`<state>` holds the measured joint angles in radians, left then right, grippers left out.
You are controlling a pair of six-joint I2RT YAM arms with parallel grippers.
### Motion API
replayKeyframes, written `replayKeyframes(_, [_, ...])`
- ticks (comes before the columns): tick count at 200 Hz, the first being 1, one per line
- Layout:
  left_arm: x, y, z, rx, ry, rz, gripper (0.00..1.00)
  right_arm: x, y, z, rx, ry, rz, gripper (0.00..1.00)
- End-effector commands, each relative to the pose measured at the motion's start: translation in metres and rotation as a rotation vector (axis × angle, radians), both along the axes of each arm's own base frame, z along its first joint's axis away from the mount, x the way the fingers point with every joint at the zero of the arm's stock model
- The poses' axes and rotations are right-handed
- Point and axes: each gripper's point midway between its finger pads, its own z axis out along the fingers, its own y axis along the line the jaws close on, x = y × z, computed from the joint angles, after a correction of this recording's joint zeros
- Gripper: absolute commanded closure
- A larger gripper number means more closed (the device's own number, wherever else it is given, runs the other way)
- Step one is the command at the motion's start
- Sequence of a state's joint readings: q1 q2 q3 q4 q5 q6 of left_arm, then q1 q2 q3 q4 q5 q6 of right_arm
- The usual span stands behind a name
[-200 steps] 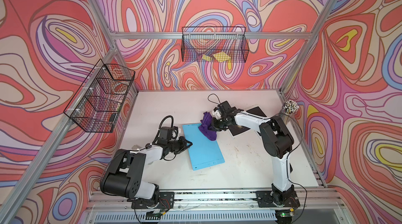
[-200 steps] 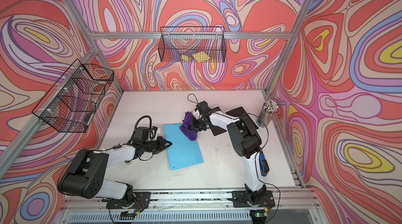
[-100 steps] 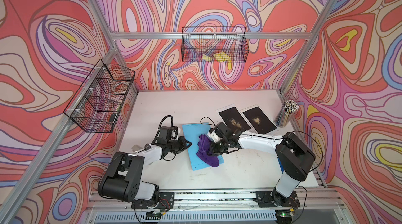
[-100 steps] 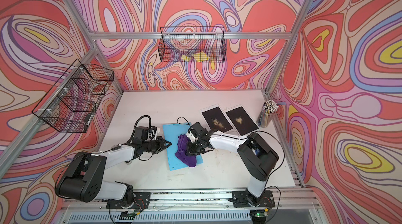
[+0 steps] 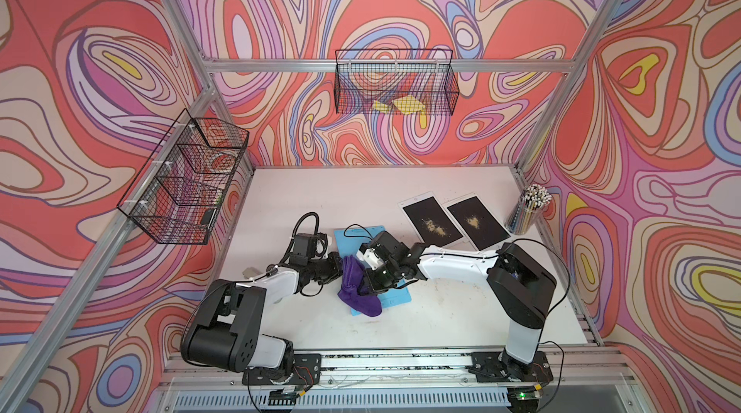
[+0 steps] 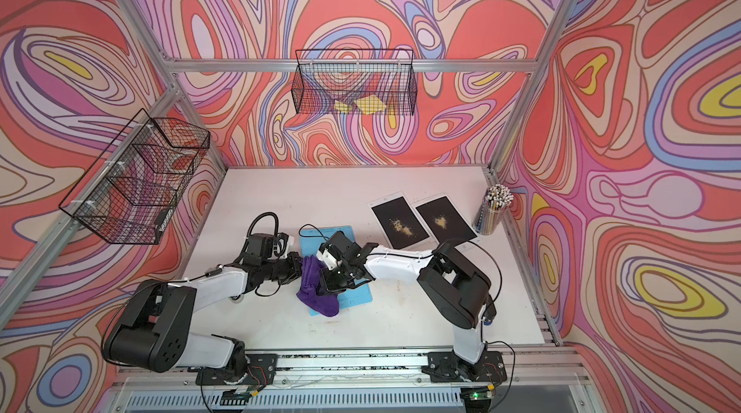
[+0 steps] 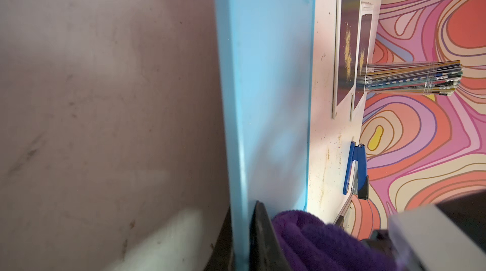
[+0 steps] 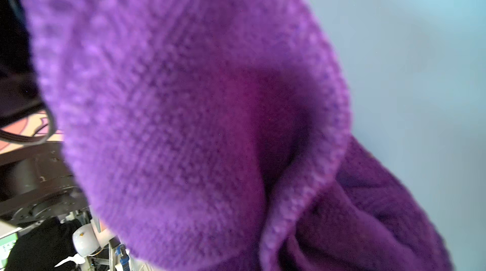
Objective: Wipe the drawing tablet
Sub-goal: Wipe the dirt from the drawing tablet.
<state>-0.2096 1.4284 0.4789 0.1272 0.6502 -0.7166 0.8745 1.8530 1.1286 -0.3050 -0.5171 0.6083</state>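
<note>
The light blue drawing tablet (image 5: 395,298) (image 6: 345,233) lies flat mid-table. My left gripper (image 5: 336,267) (image 6: 297,264) is shut on the tablet's left edge; in the left wrist view that edge (image 7: 238,151) runs between my black fingers (image 7: 263,232). My right gripper (image 5: 368,287) (image 6: 326,284) is shut on a bunched purple cloth (image 5: 358,295) (image 6: 317,295). The cloth rests on the tablet's near-left part, right beside the left gripper. In the right wrist view the cloth (image 8: 184,104) hides the right jaws, with blue tablet surface (image 8: 420,46) behind it.
Two black tablets with yellowish dust (image 5: 431,223) (image 5: 476,222) lie at the back right beside a cup of pencils (image 5: 530,208). A blue stapler (image 7: 355,169) lies near the right edge. Wire baskets hang on the left wall (image 5: 188,178) and back wall (image 5: 395,88).
My right arm has dragged the purple cloth from the tablet's far right edge down its surface to the near-left part. The left gripper has stayed on the tablet's edge.
</note>
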Motion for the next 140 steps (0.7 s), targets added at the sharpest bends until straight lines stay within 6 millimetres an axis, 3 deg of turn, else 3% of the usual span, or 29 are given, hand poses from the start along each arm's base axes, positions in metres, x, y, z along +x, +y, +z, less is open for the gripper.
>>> replayKeyframes(1, [-0.021, 0.022, -0.038, 0.152, 0.137, 0.044, 1.00, 0.017, -0.060, -0.033, -0.127, 0.020, -0.105, 1.00])
replayKeyframes(31, [-0.020, 0.022, -0.039, 0.150, 0.135, 0.040, 1.00, 0.042, -0.099, -0.031, -0.154, 0.025, -0.189, 1.00])
replayKeyframes(64, [-0.024, 0.020, -0.047, 0.148, 0.165, 0.021, 1.00, 0.088, -0.102, -0.019, -0.169, -0.032, -0.233, 1.00])
replayKeyframes(84, [-0.025, 0.018, -0.050, 0.134, 0.174, 0.021, 1.00, 0.123, -0.091, -0.014, -0.185, -0.074, -0.235, 1.00])
replayKeyframes(109, [-0.026, 0.017, -0.051, 0.125, 0.179, 0.017, 1.00, 0.161, -0.059, -0.015, -0.143, -0.077, -0.206, 1.00])
replayKeyframes(124, [-0.025, 0.016, -0.049, 0.124, 0.176, 0.015, 1.00, 0.169, -0.032, -0.022, -0.081, -0.025, -0.189, 1.00])
replayKeyframes(140, [-0.025, 0.016, -0.047, 0.125, 0.173, 0.014, 1.00, 0.163, -0.005, -0.025, -0.041, 0.003, -0.148, 1.00])
